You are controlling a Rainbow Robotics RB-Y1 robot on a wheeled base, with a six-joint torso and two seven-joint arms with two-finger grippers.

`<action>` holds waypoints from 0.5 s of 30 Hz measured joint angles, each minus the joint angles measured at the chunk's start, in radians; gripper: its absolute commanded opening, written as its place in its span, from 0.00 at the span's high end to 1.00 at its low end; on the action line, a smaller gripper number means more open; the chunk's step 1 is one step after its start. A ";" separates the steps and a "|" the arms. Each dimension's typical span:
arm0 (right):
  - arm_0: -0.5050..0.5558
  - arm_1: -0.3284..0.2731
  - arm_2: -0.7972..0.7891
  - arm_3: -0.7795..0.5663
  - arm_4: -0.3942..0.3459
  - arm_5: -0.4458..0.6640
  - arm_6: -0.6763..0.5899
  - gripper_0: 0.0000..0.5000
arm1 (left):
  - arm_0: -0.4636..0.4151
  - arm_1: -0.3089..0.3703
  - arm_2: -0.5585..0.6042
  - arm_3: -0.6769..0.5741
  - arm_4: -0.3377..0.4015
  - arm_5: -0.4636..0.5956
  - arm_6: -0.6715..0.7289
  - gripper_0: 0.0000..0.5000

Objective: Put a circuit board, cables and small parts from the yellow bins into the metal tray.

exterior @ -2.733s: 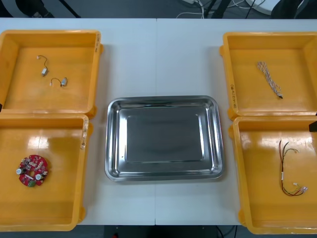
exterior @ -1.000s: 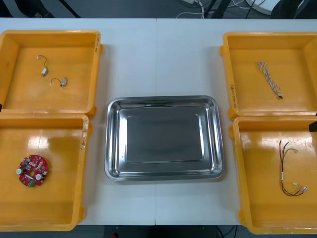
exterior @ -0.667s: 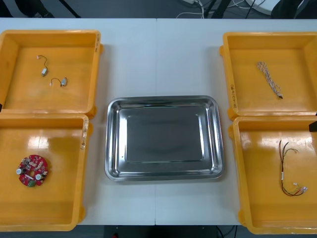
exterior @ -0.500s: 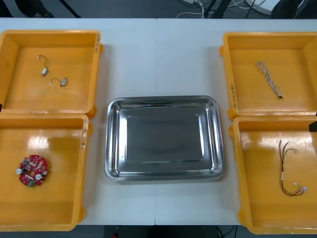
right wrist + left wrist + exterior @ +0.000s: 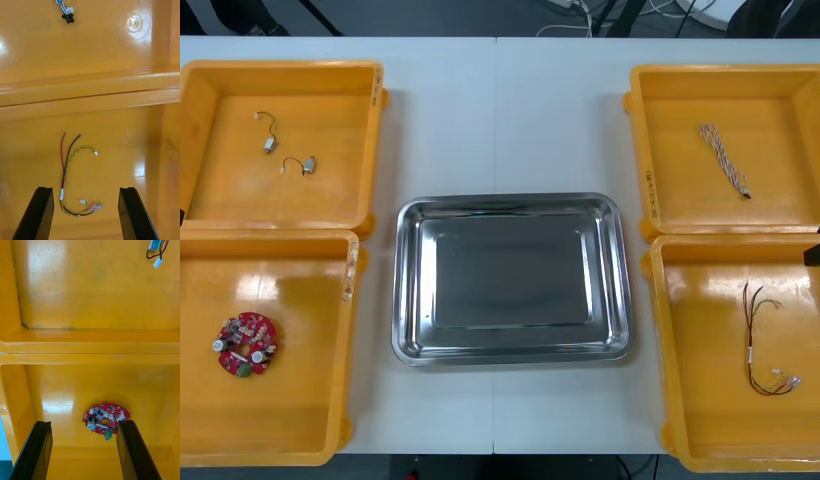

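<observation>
Jaws stand wide apart in the left wrist view, the left gripper [image 5: 84, 422] hanging above the round red circuit board [image 5: 106, 417] in a yellow bin [image 5: 56, 390]. From the right wrist, the right gripper [image 5: 85, 188], fingers [image 5: 129, 213] likewise spread, hangs over the red and yellow cable [image 5: 62, 193]. From the front, the metal tray [image 5: 510, 204] lies bare between the bins.

table [image 5: 510, 120]: plain white, seam running down the middle | floor [image 5: 440, 18] past the far edge: dark | cords [image 5: 580, 12]: lying back there, kinda tangled
</observation>
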 measured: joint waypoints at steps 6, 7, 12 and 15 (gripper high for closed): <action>0.000 0.004 0.000 0.000 0.000 0.000 0.000 0.00 | 0.000 0.000 0.000 0.000 0.000 0.000 0.000 0.00; 0.000 0.006 0.000 -0.001 0.000 -0.001 0.000 0.00 | 0.001 -0.001 0.000 0.000 0.000 0.000 0.000 0.00; 0.000 0.012 -0.007 -0.026 0.006 -0.007 0.000 0.00 | 0.032 -0.037 -0.001 0.001 0.000 0.001 0.000 0.00; 0.000 0.013 -0.008 -0.029 0.007 -0.008 0.000 0.00 | 0.035 -0.042 -0.001 0.001 0.000 0.001 0.000 0.00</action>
